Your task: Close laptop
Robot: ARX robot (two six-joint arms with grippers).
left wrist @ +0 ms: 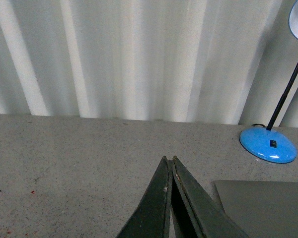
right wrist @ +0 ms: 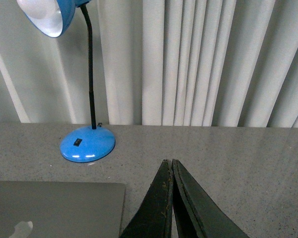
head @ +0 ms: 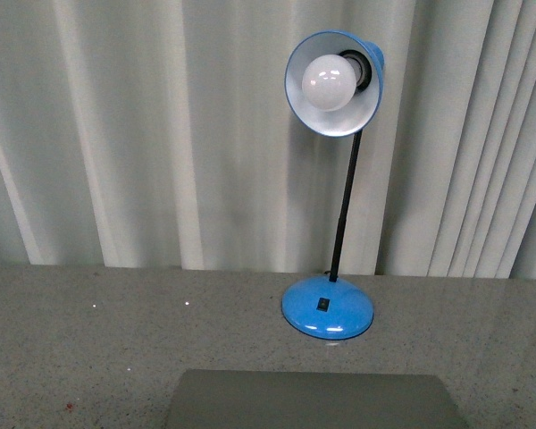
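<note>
The laptop (head: 313, 399) lies flat on the speckled grey table at the near edge of the front view, lid down, only its grey-silver top showing. In the right wrist view the lid (right wrist: 54, 208) shows a pale apple logo (right wrist: 21, 231). The left wrist view shows one lid corner (left wrist: 263, 206). My left gripper (left wrist: 169, 159) is shut and empty, beside the laptop's left side. My right gripper (right wrist: 168, 161) is shut and empty, beside its right side. Neither gripper shows in the front view. Keys and screen are hidden.
A blue desk lamp stands behind the laptop, its base (head: 328, 308) on the table and its shade (head: 332, 82) with a white bulb facing forward. It also shows in both wrist views (left wrist: 267, 144) (right wrist: 87, 144). White pleated curtains (head: 143, 134) close off the back.
</note>
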